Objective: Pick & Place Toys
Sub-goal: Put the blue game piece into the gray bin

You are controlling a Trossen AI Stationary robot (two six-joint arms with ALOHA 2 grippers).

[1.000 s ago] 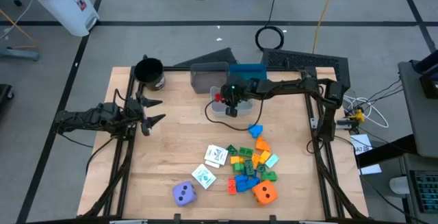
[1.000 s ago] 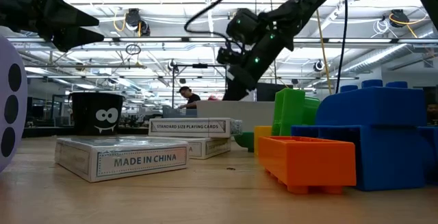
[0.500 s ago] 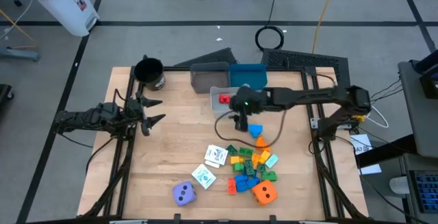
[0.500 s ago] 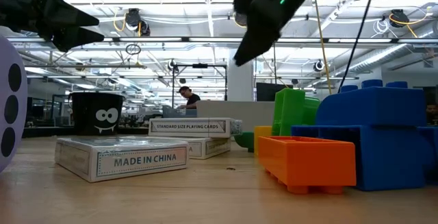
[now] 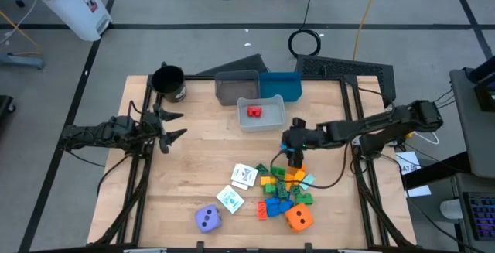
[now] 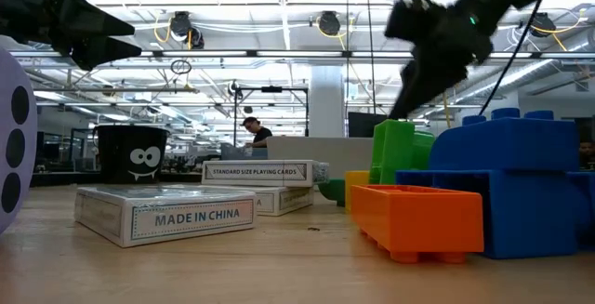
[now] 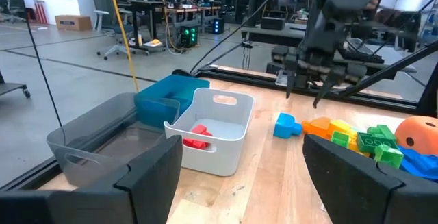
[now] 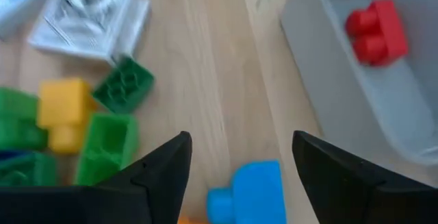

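Your right gripper (image 5: pixel 295 154) hangs open and empty, directly above the blue block (image 8: pixel 248 188) at the far edge of the toy pile (image 5: pixel 285 189) on the tabletop. The left gripper (image 5: pixel 172 125), also open, waits well apart.

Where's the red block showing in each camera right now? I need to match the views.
High view: red block inside the pale grey bin, behind the toy pile.
Low view: not visible.
Left wrist view: red block in the same bin.
Right wrist view: red block in the bin.
Shared landmark: the loose blue block near the bin.
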